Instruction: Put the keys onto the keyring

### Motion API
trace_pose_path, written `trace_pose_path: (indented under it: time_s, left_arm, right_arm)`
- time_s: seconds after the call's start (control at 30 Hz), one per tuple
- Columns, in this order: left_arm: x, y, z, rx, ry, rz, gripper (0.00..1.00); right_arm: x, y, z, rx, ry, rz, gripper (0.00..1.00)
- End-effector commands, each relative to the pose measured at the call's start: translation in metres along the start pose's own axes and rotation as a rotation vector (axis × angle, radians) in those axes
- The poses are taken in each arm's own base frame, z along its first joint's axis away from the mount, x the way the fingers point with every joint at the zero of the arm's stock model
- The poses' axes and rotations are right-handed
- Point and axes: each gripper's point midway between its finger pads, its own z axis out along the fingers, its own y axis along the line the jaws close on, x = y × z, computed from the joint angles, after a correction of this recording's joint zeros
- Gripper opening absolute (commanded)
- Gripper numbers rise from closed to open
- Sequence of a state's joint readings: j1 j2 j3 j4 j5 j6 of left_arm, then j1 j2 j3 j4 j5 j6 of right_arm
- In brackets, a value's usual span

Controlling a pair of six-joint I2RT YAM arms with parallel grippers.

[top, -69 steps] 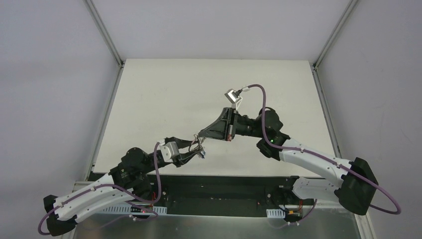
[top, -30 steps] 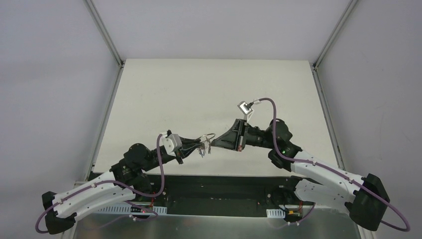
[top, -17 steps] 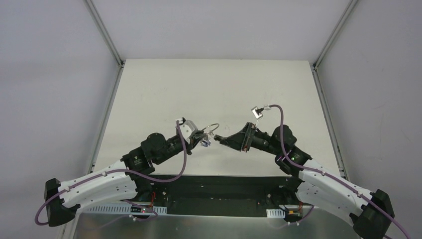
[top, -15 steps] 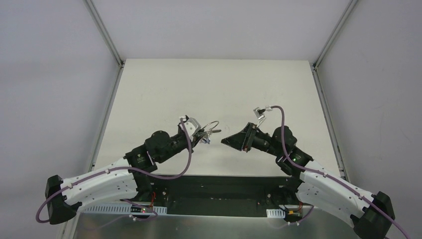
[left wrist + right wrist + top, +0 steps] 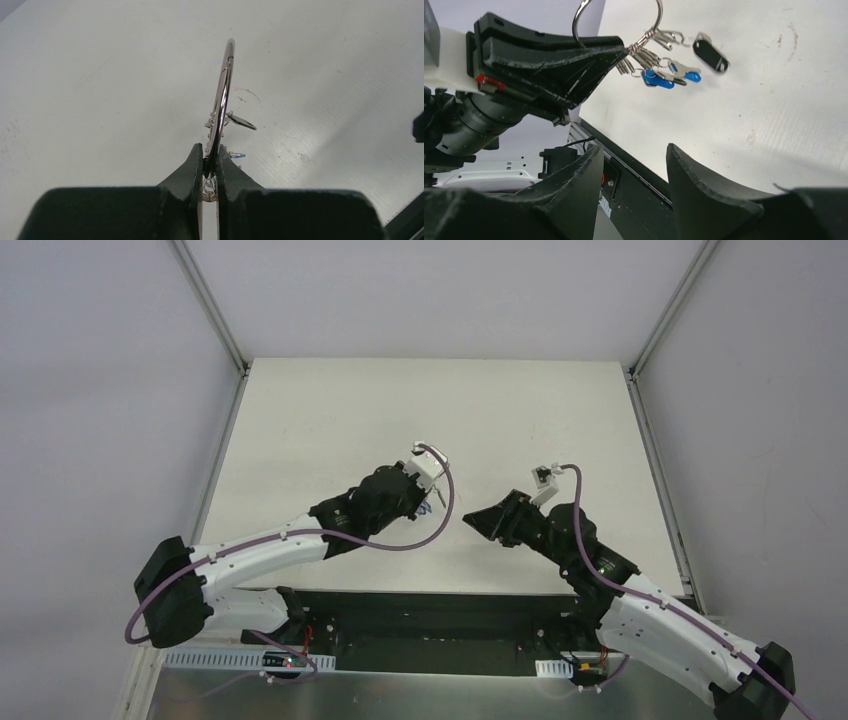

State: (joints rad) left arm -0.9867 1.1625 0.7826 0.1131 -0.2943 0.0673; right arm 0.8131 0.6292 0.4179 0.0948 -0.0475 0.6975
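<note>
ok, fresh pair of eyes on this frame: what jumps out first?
The left gripper, raised over the table, pinches the keyring by its rim, with the keys, some blue-headed, and a black fob dangling from it. The right gripper sits open just to its right, holding nothing.

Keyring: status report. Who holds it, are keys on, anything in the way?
Left gripper: jaws shut on keyring. Right gripper: jaws open, empty, standing off. Keys hang from it. Nothing seen in the way.
</note>
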Motion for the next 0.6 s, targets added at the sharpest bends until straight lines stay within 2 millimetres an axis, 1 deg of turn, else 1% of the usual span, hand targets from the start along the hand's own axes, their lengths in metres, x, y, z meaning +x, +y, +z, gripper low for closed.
trace_pose_path:
  time_s: [0.0,0.13,0.2,0.33,0.4,0.47,0.53,0.57]
  left_arm:
    - [-0.015,0.012,0.022,-0.028,-0.002,-0.026,0.00]
    - [0.002,0.023,0.049,-0.059,0.070,-0.029,0.00]
    - [0.010,0.026,0.060,-0.070,0.097,-0.032,0.02]
    - [0.024,0.027,0.079,-0.086,0.145,-0.018,0.13]
    - [0.035,0.024,0.088,-0.085,0.179,-0.006,0.19]
    - [0.042,0.021,0.096,-0.076,0.200,-0.002,0.29]
    - [0.045,0.015,0.103,-0.056,0.211,-0.009,0.35]
    - [0.043,0.012,0.105,-0.044,0.208,-0.014,0.37]
  right_arm:
    - [0.003,-0.016,0.001,0.047,-0.010,0.000,0.52]
    - [0.007,-0.021,0.001,0.040,-0.008,0.003,0.53]
    - [0.008,-0.022,0.000,0.038,-0.009,-0.001,0.53]
    - [0.007,-0.026,-0.004,0.045,-0.025,-0.023,0.53]
    - [0.000,-0.030,-0.006,0.069,-0.060,-0.038,0.54]
    - [-0.003,-0.033,-0.009,0.092,-0.072,-0.047,0.54]
    - [-0.006,-0.037,-0.010,0.118,-0.087,-0.051,0.55]
    - [-0.004,-0.043,-0.012,0.146,-0.080,-0.053,0.56]
